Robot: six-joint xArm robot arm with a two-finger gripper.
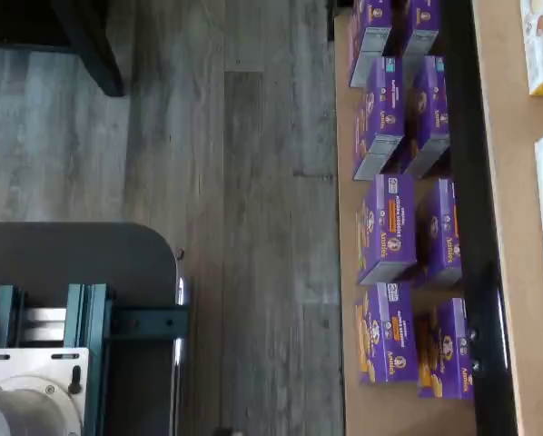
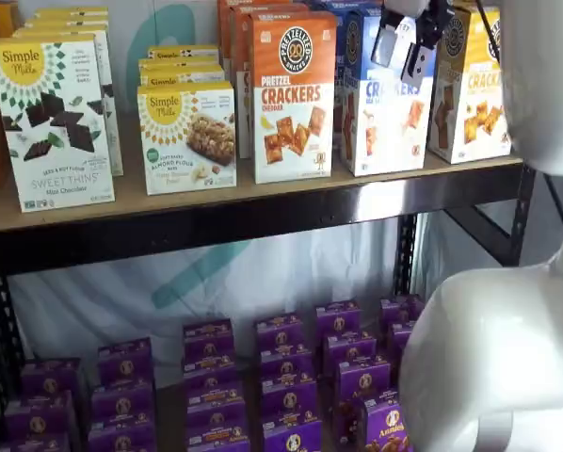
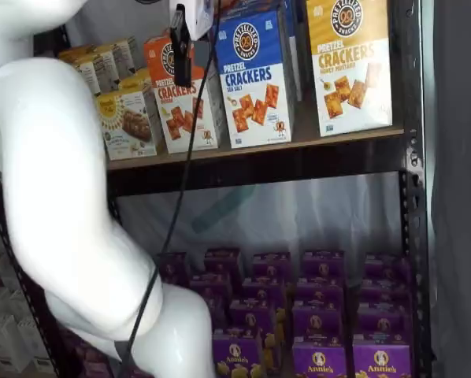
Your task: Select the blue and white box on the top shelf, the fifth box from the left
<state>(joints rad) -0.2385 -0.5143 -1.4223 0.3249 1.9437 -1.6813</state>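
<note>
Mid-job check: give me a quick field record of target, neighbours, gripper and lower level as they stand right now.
target: blue and white box, upright on the top shelf
left neighbour: orange-topped cracker box
right neighbour: yellow-topped cracker box
gripper: in front of the target's upper part in a shelf view, holding nothing; open or shut cannot be told from the frames
lower level: rows of purple boxes
contact: none seen with the target

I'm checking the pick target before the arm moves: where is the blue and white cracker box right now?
In both shelf views the blue and white box stands upright on the top shelf, between the orange-topped cracker box and the yellow-topped cracker box.
</note>
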